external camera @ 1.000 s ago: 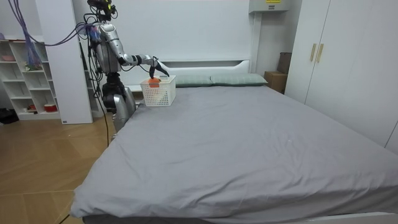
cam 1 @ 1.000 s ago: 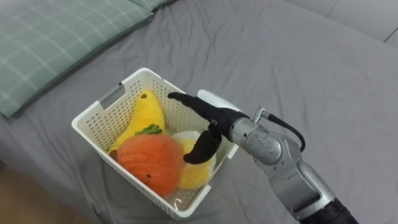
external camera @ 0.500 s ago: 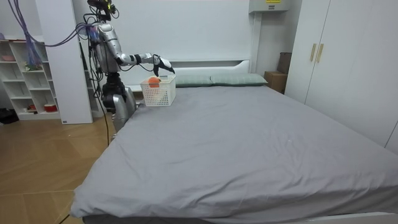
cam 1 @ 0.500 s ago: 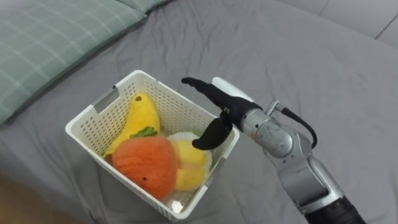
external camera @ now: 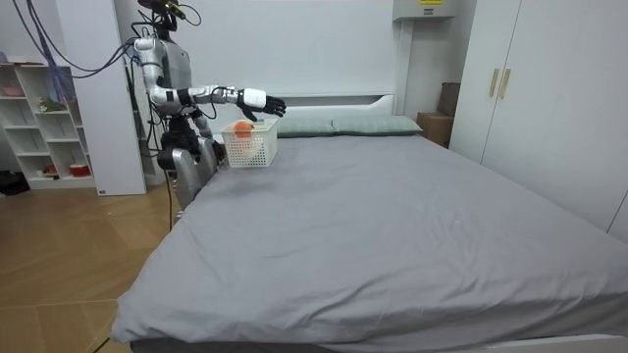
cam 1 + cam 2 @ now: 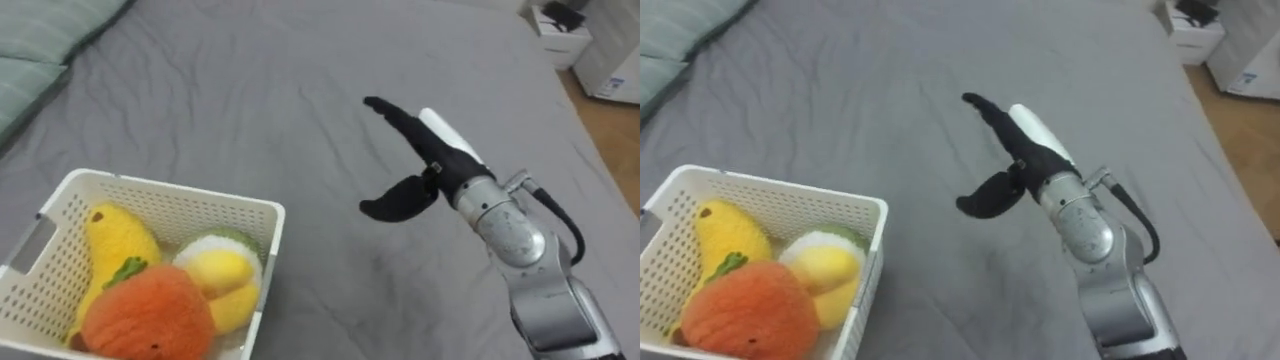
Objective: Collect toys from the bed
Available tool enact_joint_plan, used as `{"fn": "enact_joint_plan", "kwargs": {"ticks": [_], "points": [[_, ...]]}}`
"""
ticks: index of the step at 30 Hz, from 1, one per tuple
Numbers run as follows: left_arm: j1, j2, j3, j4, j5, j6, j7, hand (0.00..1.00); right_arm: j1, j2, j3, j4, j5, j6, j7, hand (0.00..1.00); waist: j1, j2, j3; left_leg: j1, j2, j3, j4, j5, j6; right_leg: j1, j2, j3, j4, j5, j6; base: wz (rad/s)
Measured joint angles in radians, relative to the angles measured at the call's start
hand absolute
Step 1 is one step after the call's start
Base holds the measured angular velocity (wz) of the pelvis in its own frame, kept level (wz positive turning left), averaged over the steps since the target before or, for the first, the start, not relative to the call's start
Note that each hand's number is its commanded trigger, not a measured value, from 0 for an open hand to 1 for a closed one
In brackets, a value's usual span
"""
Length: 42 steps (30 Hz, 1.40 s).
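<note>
A white slatted basket (image 6: pixel 180 191) sits on the grey bed at the lower left. It holds a yellow banana plush (image 6: pixel 108 236), a round orange plush (image 6: pixel 145 316) and a yellow-and-white plush (image 6: pixel 220 274). My right hand (image 6: pixel 445 165) hovers over the bare sheet to the right of the basket, fingers straight, thumb spread, holding nothing. In the room view I stand at the bed's head-end corner, and the right hand (image 5: pixel 260 101) reaches out above the basket (image 5: pixel 250 147).
A green checked pillow (image 6: pixel 30 60) lies at the upper left. The grey sheet (image 6: pixel 250 90) stretches wide ahead. A white box (image 6: pixel 565 25) and wooden floor (image 6: pixel 612 130) lie past the bed's right edge. Shelves (image 5: pixel 39 118) stand behind me, a wardrobe (image 5: pixel 530 88) across the room.
The view has swung right, leaving the basket at the lower left. My right hand rose from over the basket's toys and moved right over the bare sheet, fingers still straight.
</note>
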Motion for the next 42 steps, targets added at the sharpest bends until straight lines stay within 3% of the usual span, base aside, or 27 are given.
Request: {"fn": "enact_joint_plan", "kwargs": {"ticks": [7, 12, 17, 23, 25, 30, 36, 37, 42], "points": [[0.021, 0.002, 0.0, 0.011, -0.083, 0.018, 0.043, 0.0, 0.083, 0.006, -0.098, 0.002, 0.055, -0.018, -0.103, 0.0, -0.072, 0.001, -0.0014, 0.004, 0.004, 0.02, 0.002, -0.001, -0.001, -0.005, 0.006, 0.028, 0.003, 0.005, -0.004, -0.09], [0.04, -0.005, 0.003, 0.011, -0.089, 0.017, 0.074, 0.0, 0.196, 0.012, -0.202, 0.031, 0.111, -0.042, -0.211, 0.0, -0.092, 0.001, -0.0017, 0.007, 0.01, 0.045, 0.002, -0.003, -0.003, -0.012, 0.013, 0.05, 0.003, 0.01, -0.006, -0.15], [0.095, -0.007, 0.024, 0.011, -0.089, -0.006, 0.088, 0.0, 0.256, 0.057, -0.282, 0.182, 0.143, -0.052, -0.307, 0.0, -0.111, 0.01, -0.0053, 0.034, 0.019, 0.068, -0.002, -0.008, -0.009, 0.005, 0.022, 0.069, 0.003, 0.012, -0.01, -0.16], [0.142, -0.008, 0.025, 0.009, -0.089, -0.038, 0.093, 0.0, 0.282, 0.083, -0.301, 0.446, 0.185, -0.097, -0.452, 0.0, -0.136, 0.018, -0.0101, 0.038, 0.025, 0.081, 0.007, -0.013, -0.015, 0.004, 0.025, 0.091, -0.001, 0.01, -0.014, -0.07], [0.155, -0.009, 0.026, 0.009, -0.087, -0.051, 0.094, 0.0, 0.299, 0.083, -0.302, 0.575, 0.196, -0.117, -0.502, 0.0, -0.133, 0.024, -0.0162, 0.042, 0.027, 0.081, 0.007, -0.014, -0.016, 0.002, 0.027, 0.095, 0.0, 0.008, -0.016, -0.02], [0.171, -0.011, 0.037, 0.008, -0.083, -0.058, 0.094, 0.0, 0.305, 0.083, -0.307, 0.908, 0.228, -0.144, -0.558, 0.0, -0.131, 0.035, -0.0142, 0.055, 0.027, 0.077, 0.001, -0.016, -0.017, 0.022, 0.027, 0.091, -0.001, 0.002, -0.015, 0.04], [0.17, -0.015, 0.039, 0.005, -0.087, -0.058, 0.084, 0.0, 0.319, 0.085, -0.304, 1.187, 0.285, -0.147, -0.577, 0.0, -0.129, 0.049, -0.0101, 0.059, 0.026, 0.067, 0.002, -0.016, -0.018, 0.028, 0.025, 0.081, 0.002, -0.005, -0.016, 0.05], [0.171, -0.017, 0.039, 0.005, -0.086, -0.057, 0.083, 0.0, 0.321, 0.085, -0.304, 1.24, 0.288, -0.143, -0.572, 0.0, -0.127, 0.056, -0.0058, 0.069, 0.026, 0.067, 0.001, -0.017, -0.019, 0.035, 0.026, 0.081, 0.001, -0.006, -0.016, 0.0], [0.175, -0.017, 0.039, 0.01, -0.054, -0.046, 0.064, 0.0, 0.329, 0.09, -0.294, 1.34, 0.27, -0.111, -0.498, 0.0, -0.128, 0.057, -0.0071, 0.075, 0.028, 0.067, 0.0, -0.018, -0.021, 0.043, 0.027, 0.08, 0.003, -0.009, -0.018, 0.0]]}}
